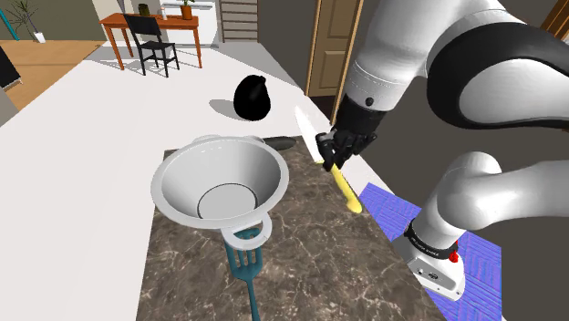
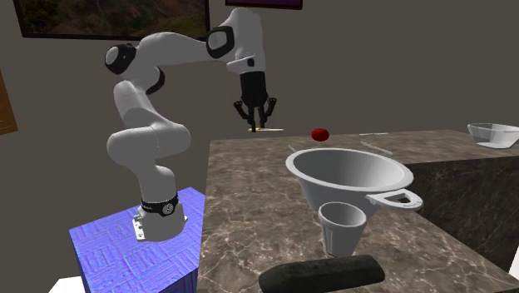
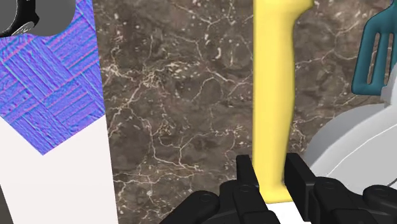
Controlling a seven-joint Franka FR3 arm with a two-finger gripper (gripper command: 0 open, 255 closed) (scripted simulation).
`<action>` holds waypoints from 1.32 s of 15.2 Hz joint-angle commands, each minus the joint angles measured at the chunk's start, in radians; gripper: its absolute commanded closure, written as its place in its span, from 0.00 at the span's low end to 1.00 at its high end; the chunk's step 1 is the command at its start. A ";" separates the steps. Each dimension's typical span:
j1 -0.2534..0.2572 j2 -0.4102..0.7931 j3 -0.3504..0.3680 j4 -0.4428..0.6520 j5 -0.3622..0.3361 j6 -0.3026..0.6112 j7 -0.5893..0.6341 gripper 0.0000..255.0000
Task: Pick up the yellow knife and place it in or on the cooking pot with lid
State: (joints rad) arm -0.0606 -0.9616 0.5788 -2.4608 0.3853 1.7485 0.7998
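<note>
yellow knife [image 3: 272, 95] seemingly clasped in hand [image 3: 271, 167]

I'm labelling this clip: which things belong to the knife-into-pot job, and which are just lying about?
Job: yellow-handled knife, white pot, gripper clasping the knife.
Lying about: teal spatula, black rounded object, small red object, white cup.

Gripper [image 2: 254, 116] over marble counter [image 2: 249, 216] edge, yellow knife [image 2: 268, 129] just under it. Grey pot [image 2: 320, 193] at gripper's 4 o'clock; small red object [image 2: 320, 134] at pot's 11 o'clock, cup [image 2: 343, 226] at 6.
</note>
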 commanded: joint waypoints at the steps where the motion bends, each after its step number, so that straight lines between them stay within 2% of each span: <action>1: -0.038 0.079 0.040 0.048 0.000 0.042 0.011 1.00; 7: -0.174 0.321 0.186 0.243 -0.046 0.122 0.078 1.00; 12: -0.318 0.541 0.357 0.434 -0.152 0.158 0.177 1.00; 15: -0.429 0.710 0.513 0.564 -0.281 0.165 0.277 1.00; 16: -0.512 0.868 0.660 0.654 -0.433 0.154 0.383 1.00; 20: -0.500 0.876 0.653 0.602 -0.443 0.206 0.395 1.00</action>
State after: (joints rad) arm -0.5555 -0.1036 1.2194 -1.8523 -0.0382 1.9401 1.1807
